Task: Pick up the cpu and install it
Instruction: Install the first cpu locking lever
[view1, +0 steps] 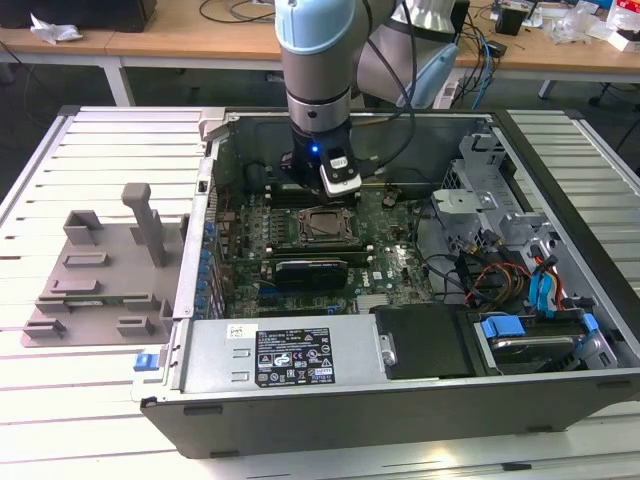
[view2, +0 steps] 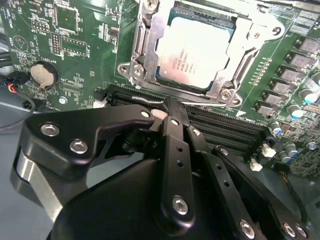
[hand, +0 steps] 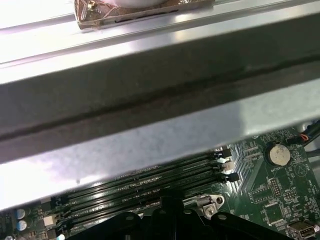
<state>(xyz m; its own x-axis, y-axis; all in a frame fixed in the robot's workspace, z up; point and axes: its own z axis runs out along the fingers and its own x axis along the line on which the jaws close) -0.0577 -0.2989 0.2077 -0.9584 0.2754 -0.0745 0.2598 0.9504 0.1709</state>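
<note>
Silvery-grey with a pale rim, the cpu (view2: 195, 47) lies flat inside the metal socket frame (view2: 141, 47) on the green motherboard (view2: 75, 45). In the second wrist view it sits square to the frame's edges, so it looks seated rather than merely resting on top, and the placing step looks done. Whether the frame's plate is latched over the chip I cannot tell.

In the exterior view the socket is at the centre of the open computer case (view1: 400, 425). The case lies on its side on the slatted surface (view1: 60, 420), so the board faces up and an arm can reach it from above.

The pincer (view2: 169, 106) hangs just beside the socket, over the black memory slots (view2: 227, 127) and apart from the chip. Its black links draw in to one point, and I judge it pressed together with nothing in it.

A coin battery (view2: 44, 74) sits on the board well apart from the socket. At the exterior view's left, a grey holder block (view1: 100, 270) with upright pegs stands on the surface beside the case, likely a rack for parts awaiting fitting.
</note>
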